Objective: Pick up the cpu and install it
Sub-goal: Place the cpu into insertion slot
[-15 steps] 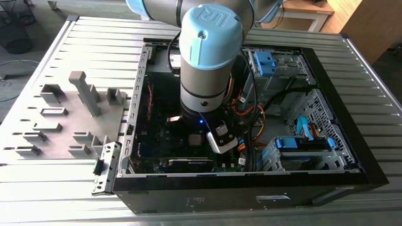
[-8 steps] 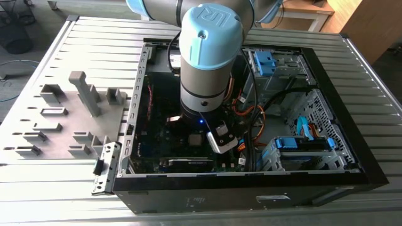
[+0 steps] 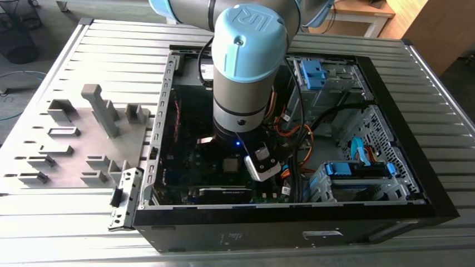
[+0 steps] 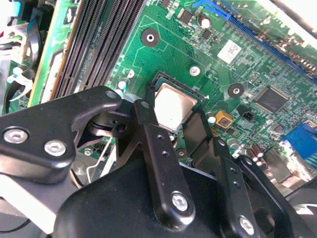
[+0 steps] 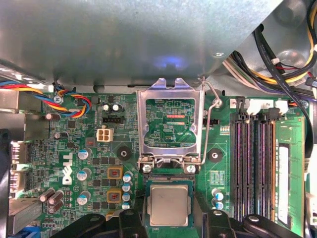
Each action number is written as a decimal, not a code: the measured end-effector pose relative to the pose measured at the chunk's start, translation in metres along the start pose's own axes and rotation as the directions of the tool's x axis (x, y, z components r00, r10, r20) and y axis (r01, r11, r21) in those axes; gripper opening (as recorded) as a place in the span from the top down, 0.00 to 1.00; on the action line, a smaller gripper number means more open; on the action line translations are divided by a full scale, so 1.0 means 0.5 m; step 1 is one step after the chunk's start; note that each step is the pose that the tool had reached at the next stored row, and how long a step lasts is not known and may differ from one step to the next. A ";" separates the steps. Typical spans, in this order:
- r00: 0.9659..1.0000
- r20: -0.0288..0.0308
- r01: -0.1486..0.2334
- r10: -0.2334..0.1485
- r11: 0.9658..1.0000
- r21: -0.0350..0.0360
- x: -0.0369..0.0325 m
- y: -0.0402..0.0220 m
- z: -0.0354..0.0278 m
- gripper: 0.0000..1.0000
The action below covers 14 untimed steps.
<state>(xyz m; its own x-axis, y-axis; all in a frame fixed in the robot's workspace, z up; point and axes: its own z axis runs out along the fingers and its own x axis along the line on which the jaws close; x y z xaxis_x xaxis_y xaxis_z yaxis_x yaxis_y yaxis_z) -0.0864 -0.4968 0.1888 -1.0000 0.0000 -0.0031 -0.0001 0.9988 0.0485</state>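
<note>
The cpu [image 5: 169, 204], a small flat square with a dull silvery metal top, is seen lying in its black socket [image 5: 168, 180] on the green motherboard [image 5: 220, 174], just beside the raised steel retention frame [image 5: 142, 124]. The black gripper [image 4: 168, 114] is held over it, jaws spread to either side, nothing clasped. The open black computer case [image 3: 297, 233] is set on a ribbed metal table [image 3: 119, 50].

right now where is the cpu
In the first wrist view the cpu lies flat in its socket on the motherboard, next to the swung-open metal socket frame, with the memory slots alongside.
</note>
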 end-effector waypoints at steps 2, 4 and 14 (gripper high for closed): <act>1.000 0.000 0.000 0.000 1.000 0.000 0.000 0.000 0.000 0.53; 1.000 0.000 0.000 0.000 1.000 0.000 0.000 0.000 0.000 0.53; 1.000 0.000 -0.001 0.001 1.000 0.000 0.000 0.000 -0.002 0.53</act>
<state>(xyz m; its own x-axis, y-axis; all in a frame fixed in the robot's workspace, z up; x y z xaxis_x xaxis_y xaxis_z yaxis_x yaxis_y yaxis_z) -0.0864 -0.4968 0.1896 -1.0000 0.0007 -0.0029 0.0005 0.9988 0.0489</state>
